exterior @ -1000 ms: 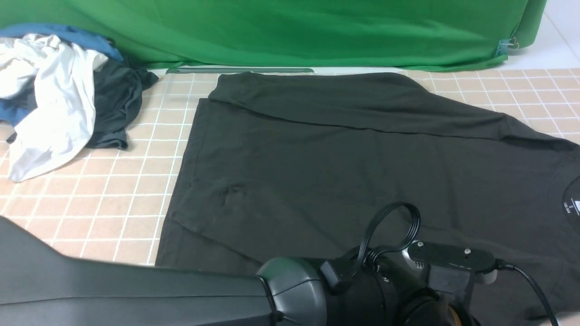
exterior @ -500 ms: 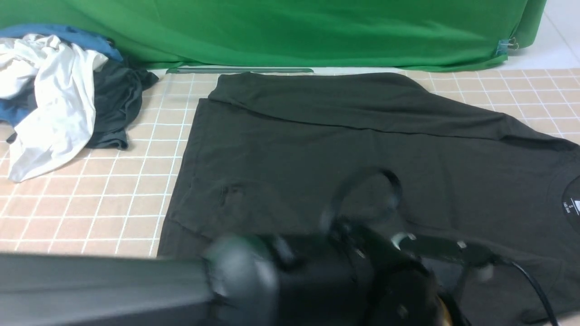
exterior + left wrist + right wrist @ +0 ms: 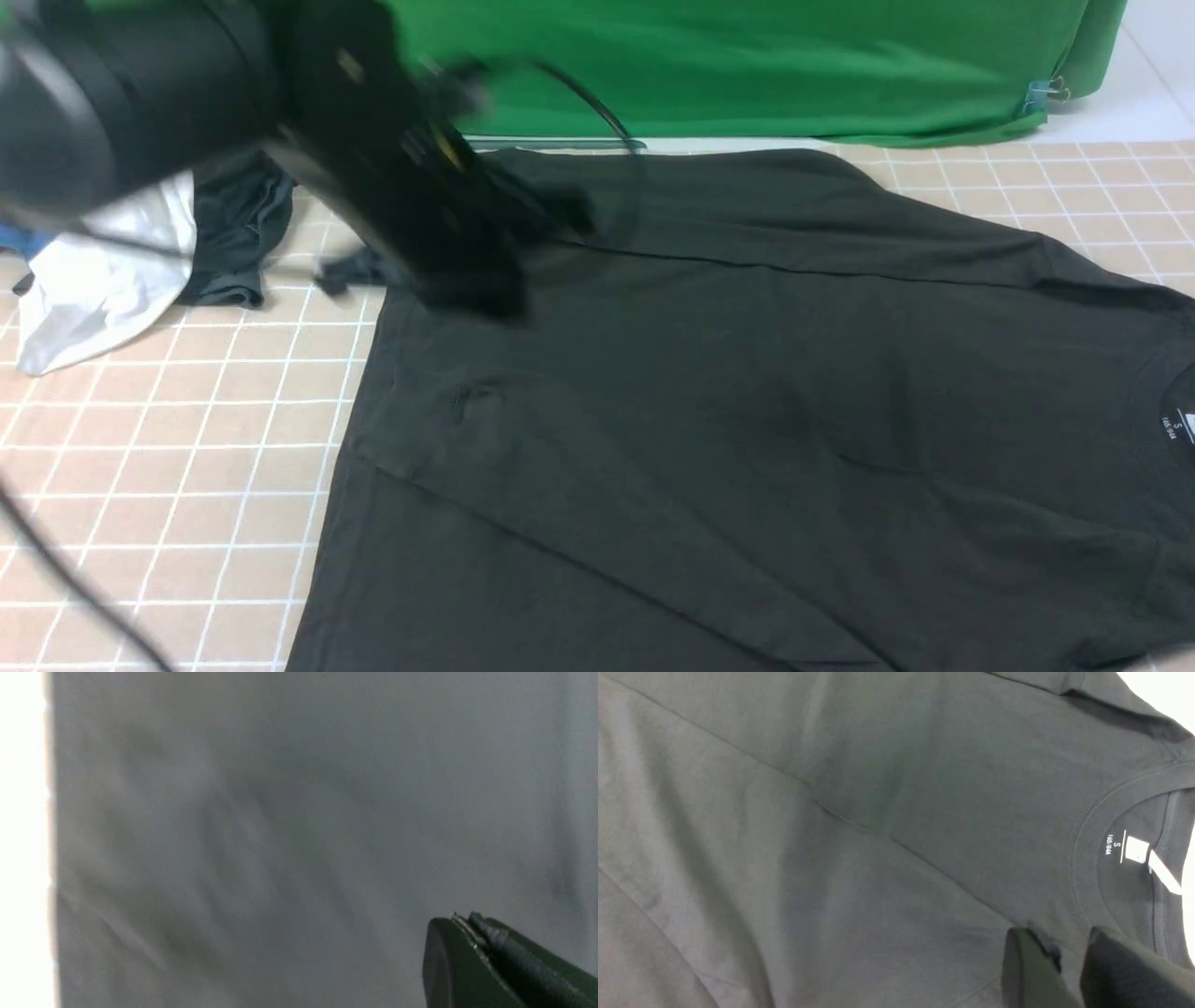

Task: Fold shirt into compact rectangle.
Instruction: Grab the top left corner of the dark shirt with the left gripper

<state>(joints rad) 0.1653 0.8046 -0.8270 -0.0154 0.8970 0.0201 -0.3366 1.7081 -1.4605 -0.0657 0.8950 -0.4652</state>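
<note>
**A:** Looking from the front, what lies around the shirt (image 3: 747, 373)?
**B:** A white garment (image 3: 93, 271) and a dark grey garment (image 3: 233, 243) are heaped far left on the desk (image 3: 187, 448), with green cloth (image 3: 747, 65) behind. The blurred left arm (image 3: 140, 84) covers part of that heap and the shirt's far left corner.
**A:** Which way does it lie?
**B:** Flat, long axis left to right. Collar and neck label (image 3: 1178, 425) are at the right, the hem is at the left, and the far edge is folded over.
**A:** Left wrist view?
**B:** The left hand (image 3: 465, 926) is pressed together above blurred grey cloth.
**A:** Right wrist view?
**B:** The right hand (image 3: 1064, 940) has its fingers apart over the shirt, just beside the collar.
</note>
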